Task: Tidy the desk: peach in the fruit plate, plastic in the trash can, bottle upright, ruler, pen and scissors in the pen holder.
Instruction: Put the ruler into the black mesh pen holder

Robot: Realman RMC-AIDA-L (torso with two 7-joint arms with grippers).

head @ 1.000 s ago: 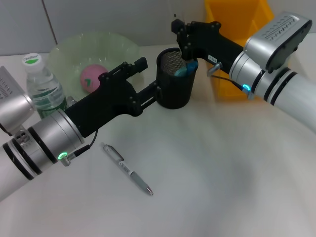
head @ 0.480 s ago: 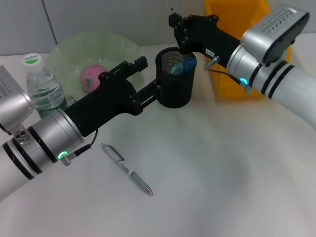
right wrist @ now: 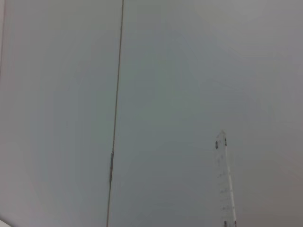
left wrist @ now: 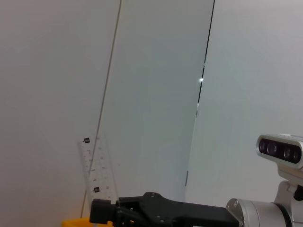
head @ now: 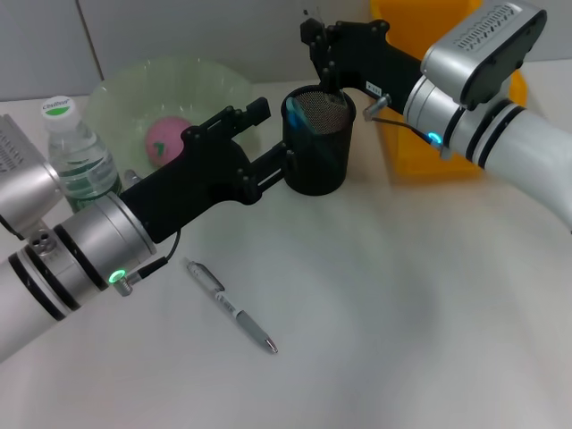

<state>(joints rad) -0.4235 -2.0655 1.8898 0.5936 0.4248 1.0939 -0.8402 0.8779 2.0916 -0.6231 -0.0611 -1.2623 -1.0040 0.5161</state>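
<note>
The right gripper (head: 315,40) grips the ruler (left wrist: 97,166) above the pen holder (head: 317,143). The left gripper (head: 268,143) is open.

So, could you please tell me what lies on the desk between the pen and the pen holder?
Nothing: in the head view, bare desk separates pen and pen holder.
</note>
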